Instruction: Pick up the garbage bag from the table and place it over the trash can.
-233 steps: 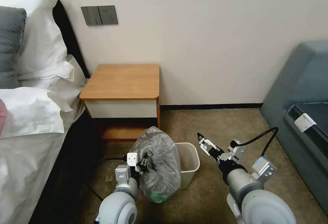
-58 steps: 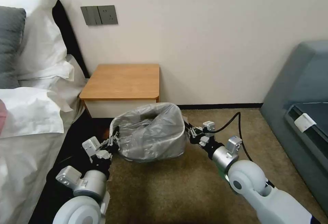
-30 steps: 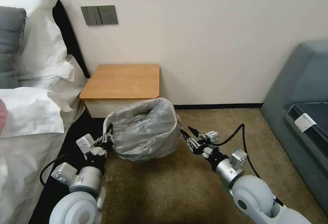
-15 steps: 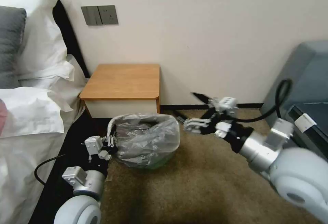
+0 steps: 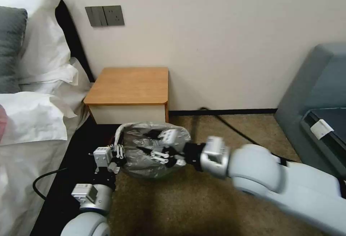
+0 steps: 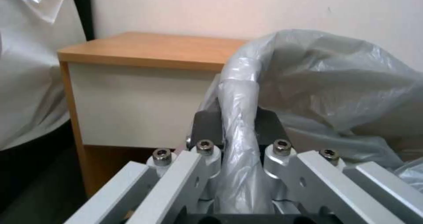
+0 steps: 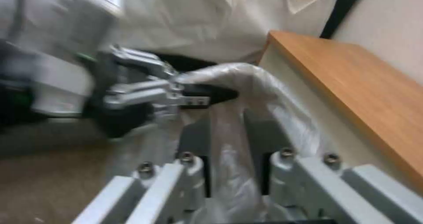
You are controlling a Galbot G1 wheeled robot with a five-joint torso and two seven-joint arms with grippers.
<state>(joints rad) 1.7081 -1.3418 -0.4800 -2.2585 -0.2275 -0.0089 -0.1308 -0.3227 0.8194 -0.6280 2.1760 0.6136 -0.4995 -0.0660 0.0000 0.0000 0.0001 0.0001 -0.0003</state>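
Step in hand: seating the bag (image 5: 138, 165) over the can.

1. Bag position. The bag stood mouth-up on the floor, just in front of the nightstand (image 5: 129, 84). It held a bin-like shape, and the plastic hid the can's walls from me.
2. Left hand (image 5: 118, 152). It was at the bag's left edge, fingers pressed together on the rolled rim. The left wrist view showed that roll running up between the pads.
3. Right hand (image 5: 153, 146). It reached across the bag's mouth from the right with its fingers nearly shut. A fold of plastic lay between them, and I judged it not clamped.

Next move, in my judgement: close the right hand on that fold, then draw the rim outward and down. Pull gently, because the thin film could tear or slip free of the left pinch.
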